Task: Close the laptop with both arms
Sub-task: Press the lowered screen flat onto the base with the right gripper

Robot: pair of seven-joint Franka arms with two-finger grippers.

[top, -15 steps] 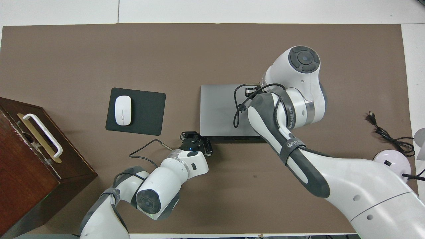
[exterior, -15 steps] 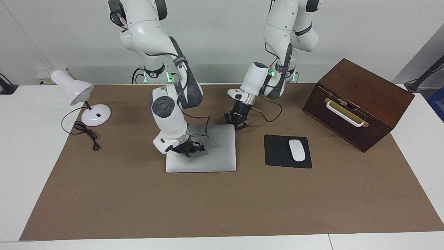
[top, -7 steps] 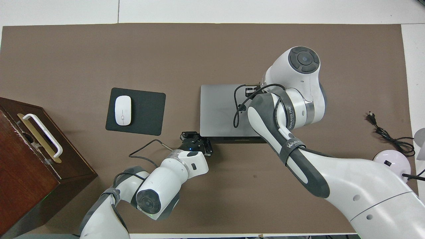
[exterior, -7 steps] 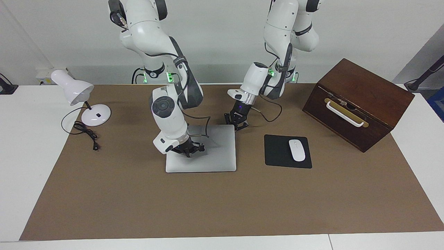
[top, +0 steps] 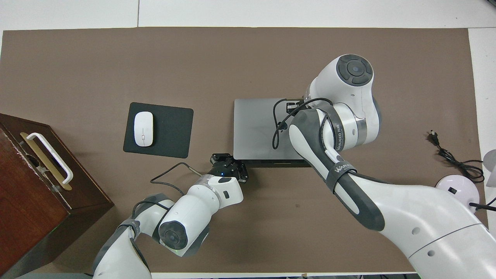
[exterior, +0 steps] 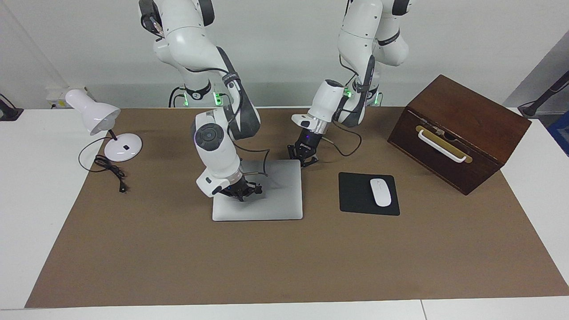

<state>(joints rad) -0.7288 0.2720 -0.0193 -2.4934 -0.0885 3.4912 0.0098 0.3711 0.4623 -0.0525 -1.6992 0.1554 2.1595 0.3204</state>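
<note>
- The right gripper (exterior: 243, 194) is down on the lid of the laptop (exterior: 275, 200), fingertips together, nothing between them; whether it presses or only touches I cannot tell.
- The left gripper (exterior: 304, 159) sits at the laptop's corner nearest the robots, toward the left arm's end, its fingertips together and holding nothing; it looks to be just at the edge of the lid.
- Writing: the dark band on the right arm (top: 337, 155) reads "WANJEED" or close to it, seen from overhead; small white lettering on the left gripper's body is too small to read.
- The laptop lies flat and closed on the brown mat (exterior: 284, 266), about mid-table, lid up, its dark hinge edge toward the robots.
- A black cable (top: 277, 128) from the right wrist loops over the lid.
- Beside the laptop, toward the left arm's end, a black mouse pad (exterior: 355, 195) carries a white mouse (exterior: 380, 192).
- Toward that end too stands a dark wooden box (exterior: 458, 133) with a white handle (exterior: 442, 146), turned at an angle.
- At the right arm's end a white desk lamp (exterior: 104, 129) stands on the mat's edge, its black cord (exterior: 111, 171) coiled beside it.
</note>
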